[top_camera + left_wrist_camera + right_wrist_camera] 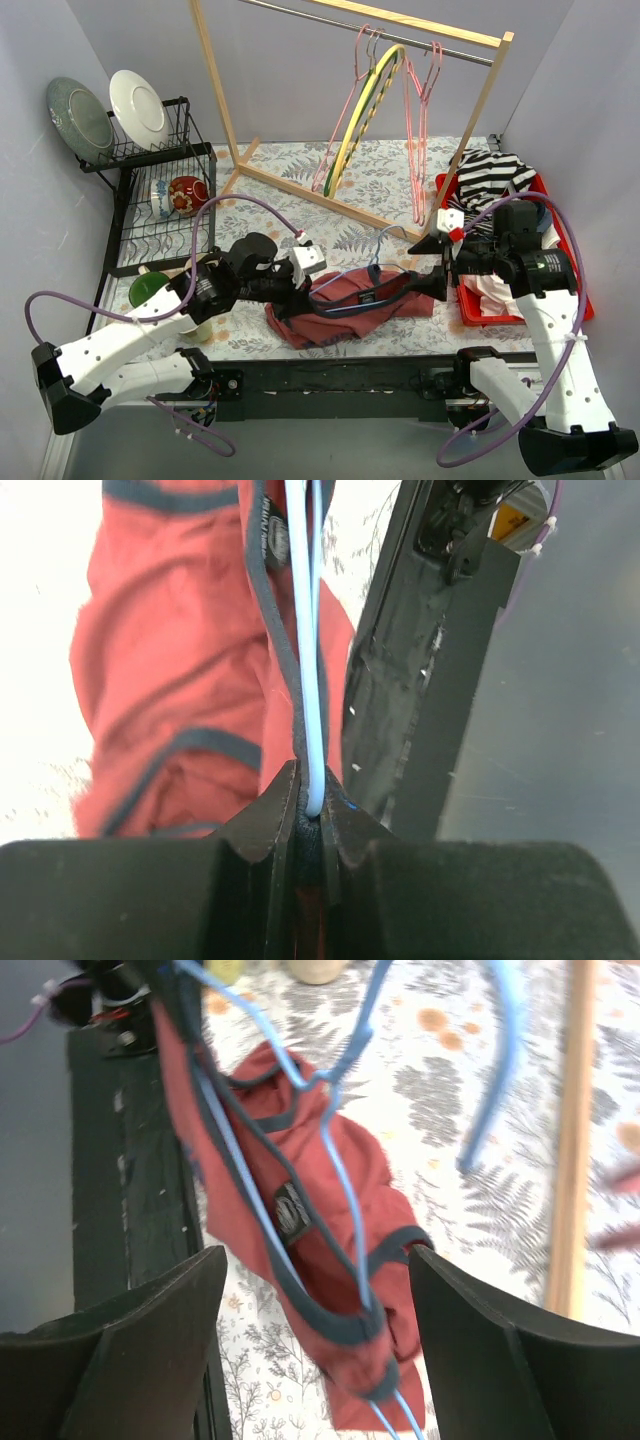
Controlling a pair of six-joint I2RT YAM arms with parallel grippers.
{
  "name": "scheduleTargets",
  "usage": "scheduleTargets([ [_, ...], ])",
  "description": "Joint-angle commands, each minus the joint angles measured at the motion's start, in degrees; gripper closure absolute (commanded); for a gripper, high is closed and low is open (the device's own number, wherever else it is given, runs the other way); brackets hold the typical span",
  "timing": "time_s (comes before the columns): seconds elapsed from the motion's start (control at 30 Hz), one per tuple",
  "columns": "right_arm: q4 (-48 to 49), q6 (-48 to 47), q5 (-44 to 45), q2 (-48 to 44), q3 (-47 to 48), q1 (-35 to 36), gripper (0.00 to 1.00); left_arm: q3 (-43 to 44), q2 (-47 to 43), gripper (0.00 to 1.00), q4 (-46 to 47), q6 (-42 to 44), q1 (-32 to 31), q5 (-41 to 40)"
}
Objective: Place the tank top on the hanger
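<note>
The rust-red tank top lies bunched on the floral cloth between the two arms. The light-blue wire hanger is threaded through it, hook pointing away from the arms. My left gripper is at the garment's left end, and its jaws are shut on the hanger's wire end together with navy trim of the tank top. My right gripper stands open at the right end. In the right wrist view its fingers straddle the tank top's shoulder and the hanger wire without touching them.
A wooden rack at the back carries pink hangers and a green-yellow hanger. A red bin at right holds a striped garment. A dish rack with plates and mugs stands at left, a green cup in front of it.
</note>
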Motion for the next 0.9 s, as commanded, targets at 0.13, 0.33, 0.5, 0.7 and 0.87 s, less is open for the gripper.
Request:
scheduleTargets([
  [0.13, 6.9, 9.1, 5.2, -1.8, 6.9, -6.0, 0.16, 0.8, -3.9, 1.00, -6.6, -13.9, 0.3, -3.4],
  [0.33, 9.9, 11.8, 6.2, -4.0, 2.9, -10.0, 0.15, -0.9, -8.3, 1.00, -5.8, -23.5, 0.5, -9.7],
  [0.5, 11.4, 12.6, 5.5, -4.5, 0.9, -11.8, 0.15, -2.8, -11.2, 1.00, -4.4, -32.2, 0.8, -16.7],
  [0.7, 13.0, 13.4, 3.9, -4.8, -1.0, -12.8, 0.15, -3.8, -10.5, 1.00, -4.4, -34.2, 1.7, -19.7],
  [0.87, 14.4, 14.0, 3.2, -5.6, -3.3, -13.2, 0.15, -5.0, -9.8, 1.00, -1.9, -34.6, 7.1, -19.6],
])
